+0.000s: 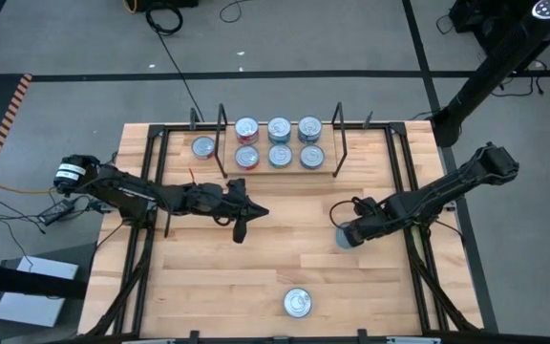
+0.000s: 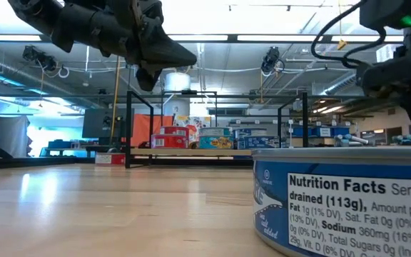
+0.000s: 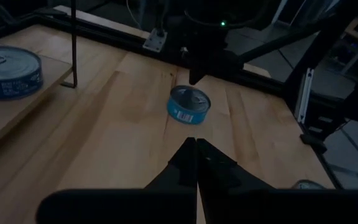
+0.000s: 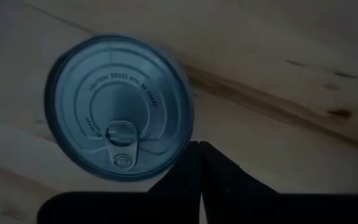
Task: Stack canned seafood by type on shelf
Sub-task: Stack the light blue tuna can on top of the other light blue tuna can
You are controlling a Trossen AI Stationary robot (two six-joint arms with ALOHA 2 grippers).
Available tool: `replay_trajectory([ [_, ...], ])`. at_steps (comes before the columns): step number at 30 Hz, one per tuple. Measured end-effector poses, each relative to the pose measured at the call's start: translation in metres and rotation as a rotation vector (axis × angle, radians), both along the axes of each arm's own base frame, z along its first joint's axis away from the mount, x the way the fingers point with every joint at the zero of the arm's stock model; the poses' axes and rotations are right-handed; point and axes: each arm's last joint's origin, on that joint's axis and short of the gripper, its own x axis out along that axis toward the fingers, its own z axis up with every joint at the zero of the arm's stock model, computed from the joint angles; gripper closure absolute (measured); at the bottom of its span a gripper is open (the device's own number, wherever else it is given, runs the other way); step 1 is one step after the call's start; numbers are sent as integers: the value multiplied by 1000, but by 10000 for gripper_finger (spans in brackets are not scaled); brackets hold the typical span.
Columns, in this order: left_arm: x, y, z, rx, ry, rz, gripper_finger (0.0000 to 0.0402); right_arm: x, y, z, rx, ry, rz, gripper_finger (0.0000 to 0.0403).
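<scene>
The shelf (image 1: pixel 277 170), a light board between black wire end frames, carries several tins in two rows; the left pair is red-labelled (image 1: pixel 246 143), the others blue (image 1: pixel 294 143). One tin (image 1: pixel 203 146) stands flat just outside the shelf's left frame. A blue tin (image 3: pixel 189 104) stands flat on the table's right half, and another (image 1: pixel 297 303) at the near edge. My right gripper (image 4: pixel 201 146) is shut and hangs just above that right-half tin's (image 4: pixel 120 106) rim; I see no touch. My left gripper (image 1: pixel 242 227) is shut, in the air over the table's middle.
The near-edge tin (image 2: pixel 341 207) fills the low view's foreground. Black frame rails (image 1: pixel 156 182) run along the table's left and right sides. Bare wood lies between the shelf and the near edge. Cables trail on the floor behind the table.
</scene>
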Motion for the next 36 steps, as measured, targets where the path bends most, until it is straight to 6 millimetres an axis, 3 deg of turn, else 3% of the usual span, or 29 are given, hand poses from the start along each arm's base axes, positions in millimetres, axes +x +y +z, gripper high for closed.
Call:
replay_trajectory([
  [7,-1,0,-2,5,25,1,396,-1,4,-14,32,-57,-25,394],
  [20,0,0,-4,18,31,11,396,16,-1,-27,-1,-356,-67,394],
  [31,12,-1,-29,25,96,13,396,38,-17,-17,-62,-550,11,394],
  [36,20,-2,-33,11,24,-10,396,51,-12,7,-67,-598,156,394],
])
